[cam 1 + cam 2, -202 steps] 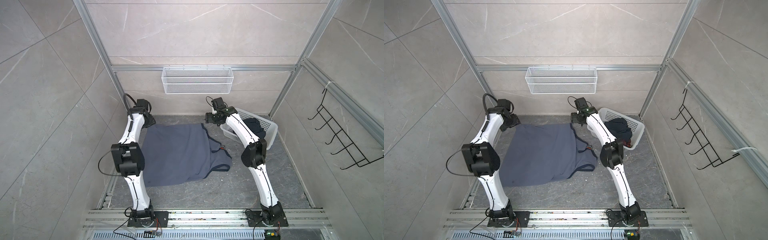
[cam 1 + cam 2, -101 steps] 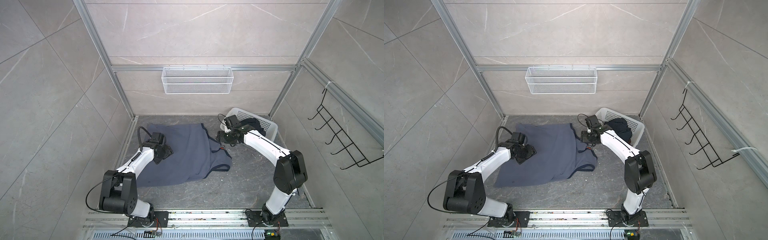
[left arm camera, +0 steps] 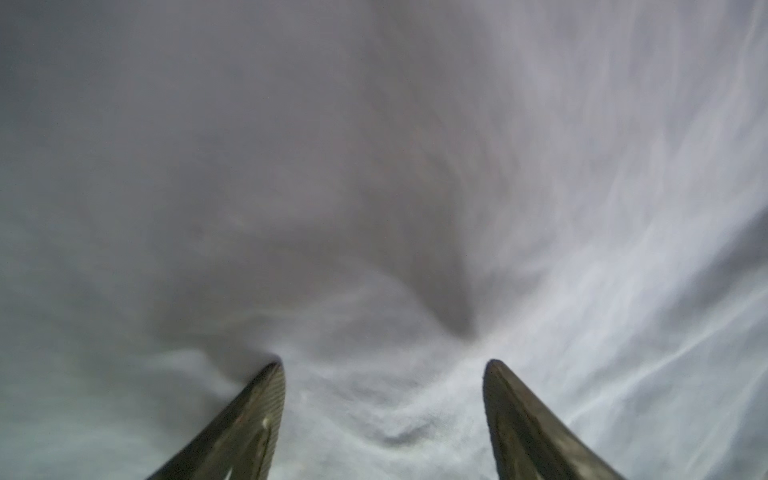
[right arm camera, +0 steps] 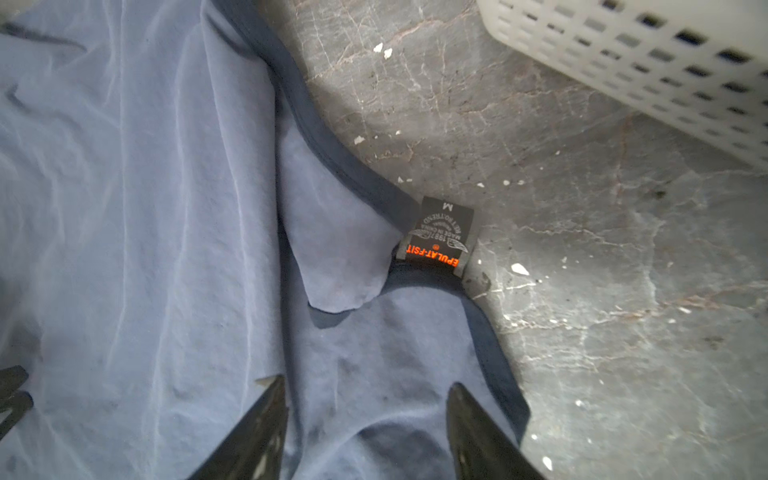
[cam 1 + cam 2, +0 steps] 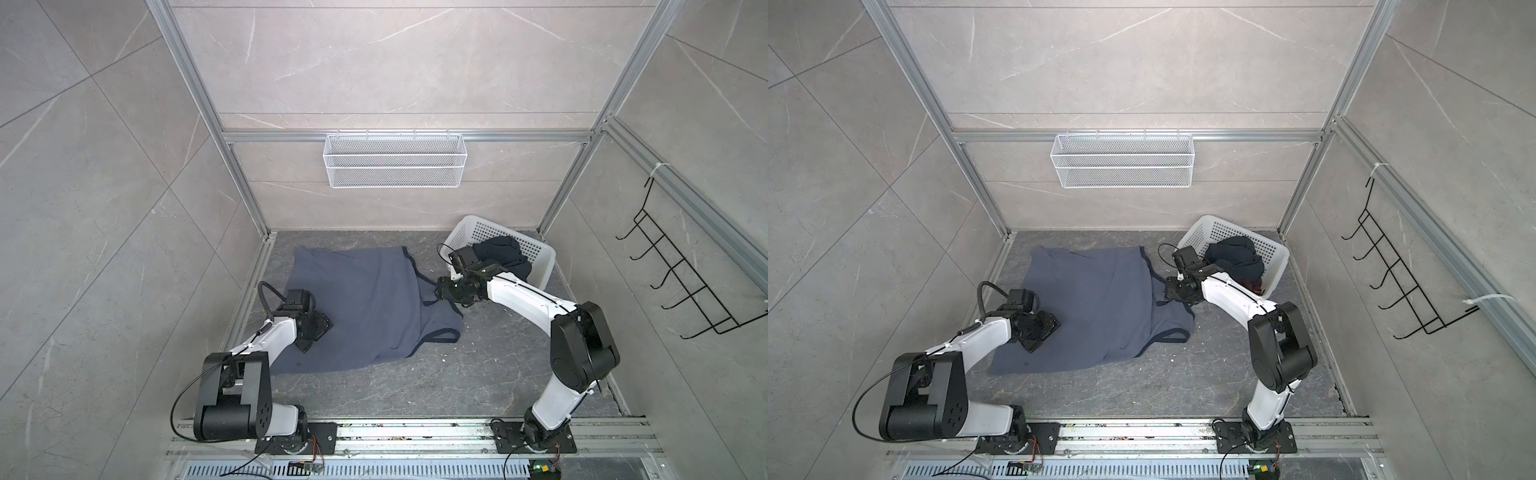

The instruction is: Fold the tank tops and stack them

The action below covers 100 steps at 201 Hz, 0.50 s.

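On the bench (image 5: 415, 390), the left tool (image 3: 384, 365) and right tool (image 4: 367, 382) both stand parted, the left one's tips down at the slate-blue tank top (image 5: 365, 307), the right one's above it.

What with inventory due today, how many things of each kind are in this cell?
Tank tops: 2, the blue tank top spread out, the dark tank top in the plastic basket
Plastic baskets: 1
Wire baskets: 1
Hook racks: 1
Robot arms: 2, left arm, right arm
Total: 7

Left wrist view: the slate-blue tank top (image 3: 374, 166) fills it, blurred. Centre right in both top views, the dark tank top (image 5: 498, 253) lies bunched in the white basket (image 5: 482, 228), markings hidden
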{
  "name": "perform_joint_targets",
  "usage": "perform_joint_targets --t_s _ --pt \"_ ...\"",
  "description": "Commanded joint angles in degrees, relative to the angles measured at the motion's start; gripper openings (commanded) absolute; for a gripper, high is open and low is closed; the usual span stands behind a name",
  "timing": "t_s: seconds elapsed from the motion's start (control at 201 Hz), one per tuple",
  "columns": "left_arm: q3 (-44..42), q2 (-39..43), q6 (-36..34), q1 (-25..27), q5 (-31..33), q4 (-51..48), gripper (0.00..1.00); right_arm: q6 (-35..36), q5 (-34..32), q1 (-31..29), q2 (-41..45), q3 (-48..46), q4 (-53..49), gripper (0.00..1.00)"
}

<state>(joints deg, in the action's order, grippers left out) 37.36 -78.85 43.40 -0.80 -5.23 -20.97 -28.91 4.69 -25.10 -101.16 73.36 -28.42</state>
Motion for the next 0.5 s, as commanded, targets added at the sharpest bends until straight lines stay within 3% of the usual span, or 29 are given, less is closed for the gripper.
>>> perform_joint_targets --t_s 0.0,0.159,0.493 --pt "-3.07 2.42 1.30 -3.19 -0.27 -1.47 0.78 -1.02 2.79 0.05 -3.91 2.23 2.04 0.56" --pt "-2.64 4.78 0.84 -4.68 2.53 -4.33 0.78 -1.75 5.55 -0.17 -7.93 3.96 3.44 0.53" --pt "-2.59 5.10 0.28 -8.11 3.85 -5.60 0.78 -1.93 3.18 -0.15 -13.40 7.52 3.13 0.44"
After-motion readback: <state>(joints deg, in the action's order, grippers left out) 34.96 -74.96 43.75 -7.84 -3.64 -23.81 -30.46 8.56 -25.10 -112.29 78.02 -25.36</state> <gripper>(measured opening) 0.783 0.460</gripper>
